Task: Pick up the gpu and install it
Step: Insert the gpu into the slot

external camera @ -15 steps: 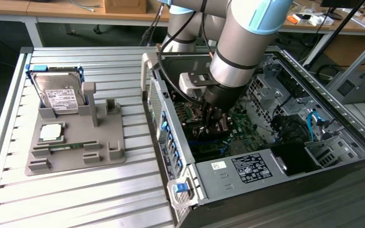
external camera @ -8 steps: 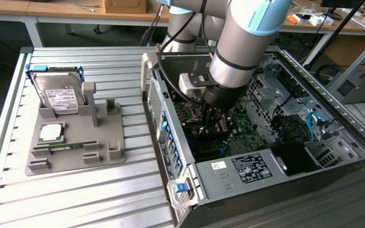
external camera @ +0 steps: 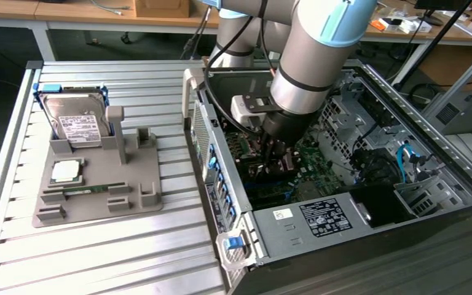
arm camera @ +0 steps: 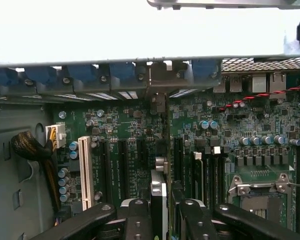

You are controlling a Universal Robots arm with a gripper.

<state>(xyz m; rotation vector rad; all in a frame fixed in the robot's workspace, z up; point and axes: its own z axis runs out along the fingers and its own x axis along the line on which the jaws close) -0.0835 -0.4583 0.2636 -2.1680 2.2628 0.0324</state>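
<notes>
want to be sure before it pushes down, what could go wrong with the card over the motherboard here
1. The gpu, held edge-on in the gripper, hangs over several close parallel black slots; slightly off, it could press onto the motherboard or the wrong slot.
2. Its far end sits near the row of blue clips; it might catch there and tilt.

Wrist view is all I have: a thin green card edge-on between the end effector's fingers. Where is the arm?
Observer: The end effector is low inside the open black computer case, gripping the thin green gpu card over the green motherboard.
Operator: What's outside the case?
Observer: A grey plastic holder on the exterior view's left carries an upright silver hard drive with white label.
Operator: Anything else?
Observer: A square silver processor chip lies flat on it.
</notes>
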